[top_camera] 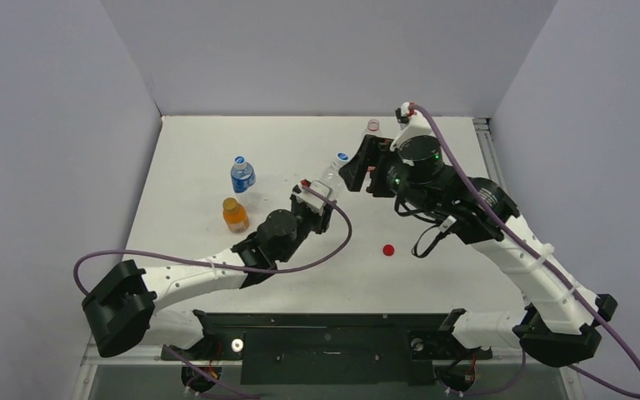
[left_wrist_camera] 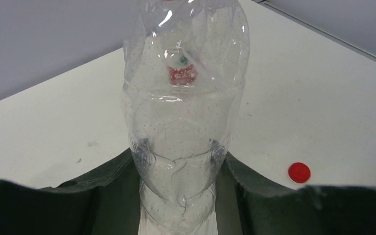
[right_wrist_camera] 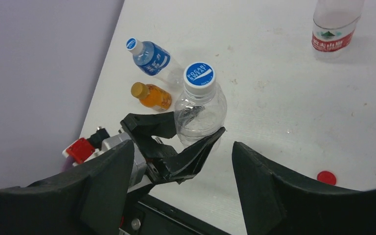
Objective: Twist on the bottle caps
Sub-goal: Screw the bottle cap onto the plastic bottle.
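Clear bottle (left_wrist_camera: 183,122) clamped in left gripper (left_wrist_camera: 177,156); right gripper (right_wrist_camera: 182,147) spread above its cap (right_wrist_camera: 199,75).

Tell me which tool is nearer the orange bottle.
Left. The left tool is to the right of the orange bottle, gripping the clear bottle; the right tool is farther right, open beyond it.
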Controlling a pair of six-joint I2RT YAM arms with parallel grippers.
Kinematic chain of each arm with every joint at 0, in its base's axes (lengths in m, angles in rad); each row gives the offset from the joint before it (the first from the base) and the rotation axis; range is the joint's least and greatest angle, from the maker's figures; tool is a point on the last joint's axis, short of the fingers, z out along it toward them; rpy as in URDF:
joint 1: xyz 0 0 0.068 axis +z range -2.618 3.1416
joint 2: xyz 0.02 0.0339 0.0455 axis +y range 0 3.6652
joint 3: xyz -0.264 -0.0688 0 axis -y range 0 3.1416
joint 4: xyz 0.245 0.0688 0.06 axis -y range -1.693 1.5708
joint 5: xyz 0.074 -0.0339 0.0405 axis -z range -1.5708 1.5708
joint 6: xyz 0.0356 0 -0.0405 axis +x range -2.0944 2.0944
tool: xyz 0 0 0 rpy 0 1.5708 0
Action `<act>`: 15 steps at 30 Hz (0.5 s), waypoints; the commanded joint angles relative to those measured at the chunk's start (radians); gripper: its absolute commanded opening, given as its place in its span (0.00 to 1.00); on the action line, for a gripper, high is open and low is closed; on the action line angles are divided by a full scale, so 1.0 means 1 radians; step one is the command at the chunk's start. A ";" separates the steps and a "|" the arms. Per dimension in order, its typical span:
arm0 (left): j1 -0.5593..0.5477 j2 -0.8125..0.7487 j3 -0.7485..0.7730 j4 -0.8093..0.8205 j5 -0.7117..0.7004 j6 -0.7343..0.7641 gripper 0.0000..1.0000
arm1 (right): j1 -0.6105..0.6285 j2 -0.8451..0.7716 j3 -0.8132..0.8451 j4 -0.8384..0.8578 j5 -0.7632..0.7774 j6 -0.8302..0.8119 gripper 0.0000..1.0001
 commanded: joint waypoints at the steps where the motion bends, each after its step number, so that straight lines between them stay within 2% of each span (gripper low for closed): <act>1: 0.031 -0.083 0.012 -0.060 0.227 -0.071 0.00 | -0.019 -0.068 -0.005 0.123 -0.093 -0.174 0.69; 4: 0.048 -0.119 0.008 -0.086 0.320 -0.103 0.00 | -0.107 -0.082 -0.004 0.146 -0.269 -0.249 0.69; 7: 0.077 -0.168 0.006 -0.118 0.460 -0.132 0.00 | -0.202 -0.097 -0.029 0.224 -0.522 -0.298 0.70; 15: 0.170 -0.277 -0.013 -0.127 0.810 -0.268 0.00 | -0.323 -0.083 -0.081 0.372 -0.889 -0.346 0.70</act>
